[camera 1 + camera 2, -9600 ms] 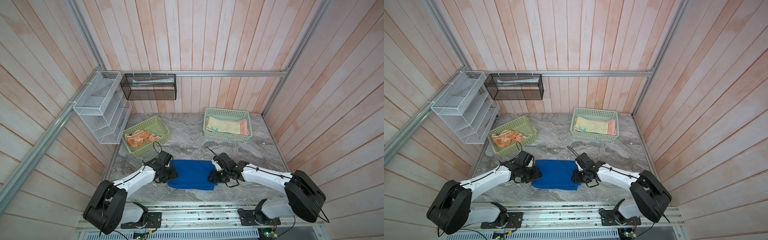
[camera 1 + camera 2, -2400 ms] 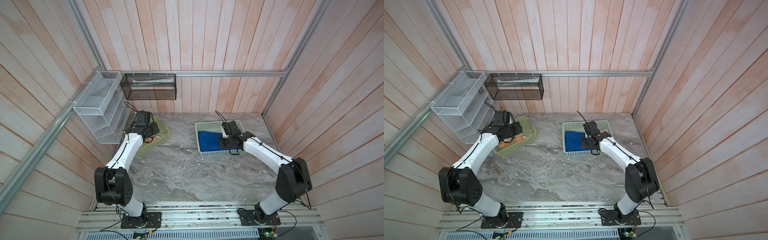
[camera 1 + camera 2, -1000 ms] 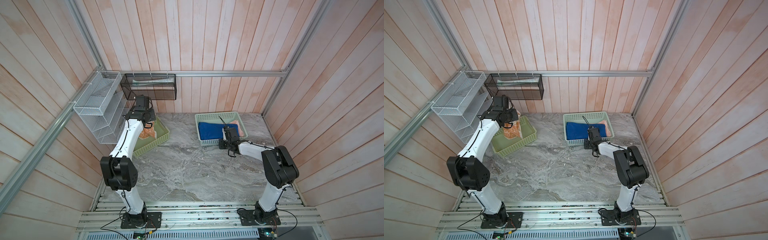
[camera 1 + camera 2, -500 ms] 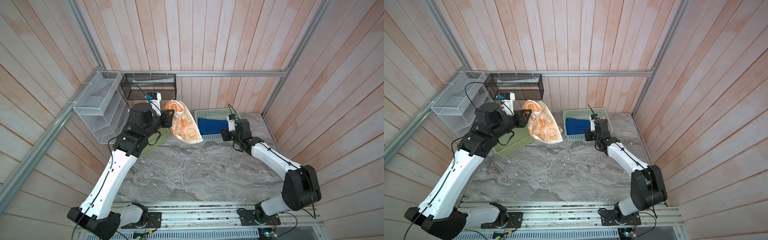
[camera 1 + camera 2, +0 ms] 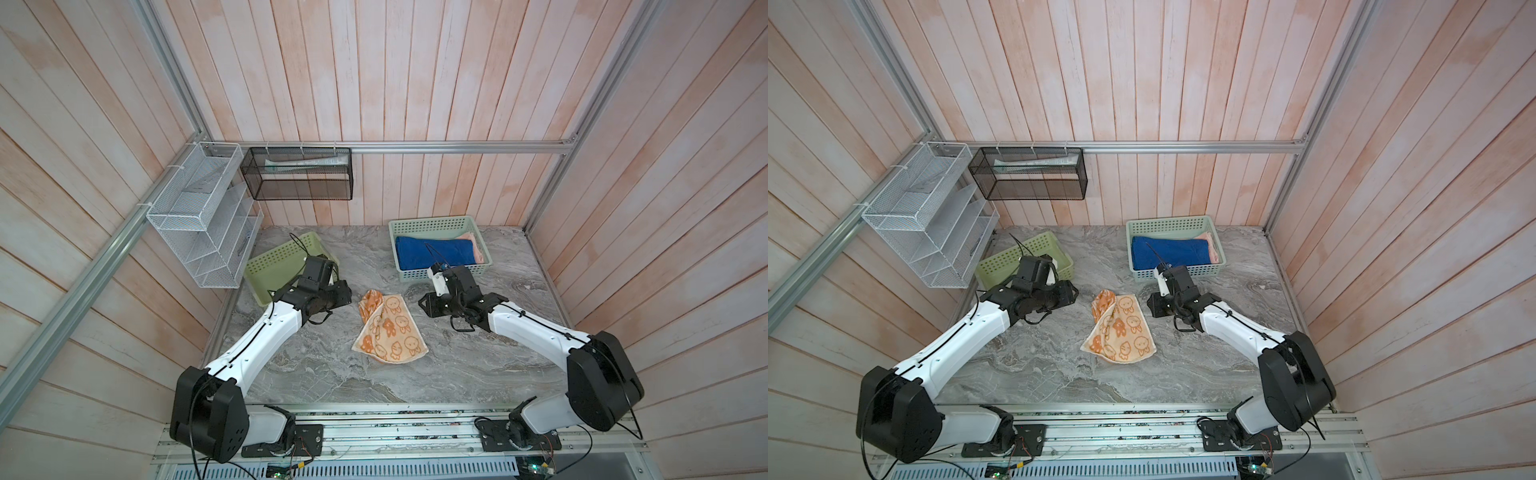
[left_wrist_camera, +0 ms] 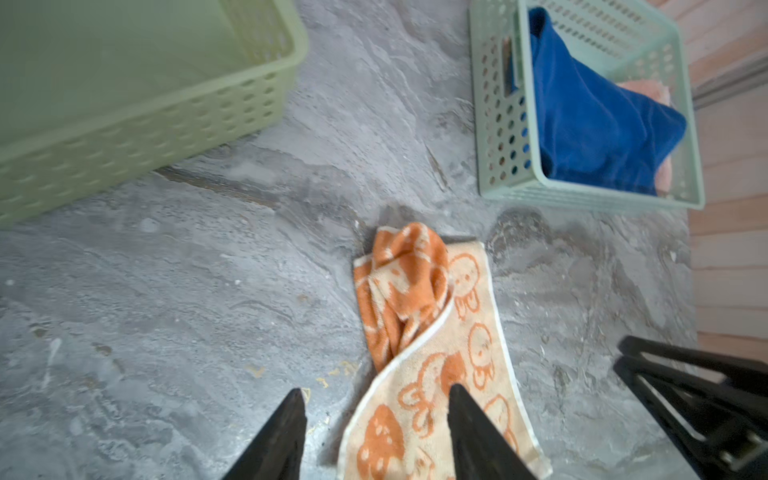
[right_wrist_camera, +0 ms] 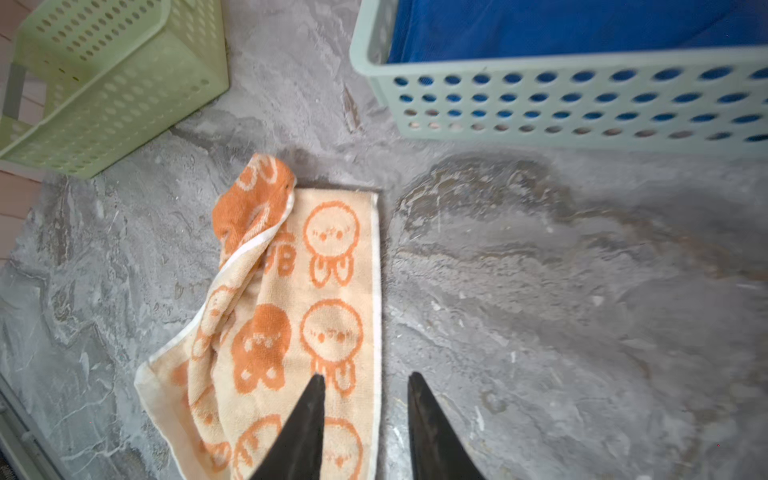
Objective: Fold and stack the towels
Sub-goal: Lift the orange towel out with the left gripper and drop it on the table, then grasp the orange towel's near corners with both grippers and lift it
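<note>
On the marble table [image 5: 498, 365], about mid-depth, the orange towel [image 5: 388, 328] lies crumpled and unfolded. Its nearer part is spread flat with the cartoon figures up. Its far left corner is bunched and turned over onto itself, showing the darker orange side (clearest from the right wrist [image 7: 282, 316]).

The left gripper [image 5: 345, 293] is just left of the towel's far end, not touching it. In the left wrist view its jaws stand spread [image 6: 376, 395] with nothing between them, and the towel [image 6: 432, 340] is on the table beyond.

The right gripper [image 5: 422, 305] is just right of that same end, also clear of the cloth. Its jaws are parted [image 7: 365, 376], less widely, and hold nothing.

Farther back are two baskets. The lime basket [image 5: 274, 259] sits at the left, partly hidden by the left wrist. The mint basket [image 5: 432, 224] sits at the right and holds the folded blue towel [image 5: 434, 253]. The pink towel [image 5: 473, 245] shows at the blue towel's right edge.

On the walls beyond hang a white rack [image 5: 199, 216] and a black rack [image 5: 297, 178].
</note>
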`<action>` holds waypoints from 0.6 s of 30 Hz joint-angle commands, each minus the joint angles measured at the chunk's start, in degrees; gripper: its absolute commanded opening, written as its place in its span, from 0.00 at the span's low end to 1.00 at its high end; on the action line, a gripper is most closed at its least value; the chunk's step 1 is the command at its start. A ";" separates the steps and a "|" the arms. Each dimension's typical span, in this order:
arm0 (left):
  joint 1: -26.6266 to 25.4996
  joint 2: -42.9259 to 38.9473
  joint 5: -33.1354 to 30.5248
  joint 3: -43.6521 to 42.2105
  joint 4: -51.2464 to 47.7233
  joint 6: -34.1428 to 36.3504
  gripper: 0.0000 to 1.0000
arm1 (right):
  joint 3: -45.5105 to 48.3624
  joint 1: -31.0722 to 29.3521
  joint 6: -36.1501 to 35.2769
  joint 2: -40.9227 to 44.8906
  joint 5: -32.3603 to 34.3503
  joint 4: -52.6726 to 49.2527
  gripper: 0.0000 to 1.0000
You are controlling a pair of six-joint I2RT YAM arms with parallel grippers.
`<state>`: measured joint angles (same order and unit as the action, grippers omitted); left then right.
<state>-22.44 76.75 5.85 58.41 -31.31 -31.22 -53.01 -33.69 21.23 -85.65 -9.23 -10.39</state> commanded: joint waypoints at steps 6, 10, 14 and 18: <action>-6.36 -0.81 0.57 -11.48 -1.73 -5.37 0.58 | 3.07 -9.24 7.55 -2.15 1.37 -6.49 0.45; -6.56 -5.97 2.38 -18.38 -0.81 -11.74 0.61 | 6.72 -10.40 12.85 0.61 2.66 -9.43 0.50; -6.70 -8.90 7.37 -24.95 7.84 -18.22 0.61 | 8.75 -10.10 16.73 2.16 1.32 -9.99 0.54; -6.85 -9.28 9.45 -27.73 14.27 -22.74 0.61 | 9.12 -9.48 18.80 0.87 -0.72 -10.26 0.55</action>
<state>-29.06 67.94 12.40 31.64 -24.60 -48.38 -44.51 -43.66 36.67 -84.73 -8.93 -19.14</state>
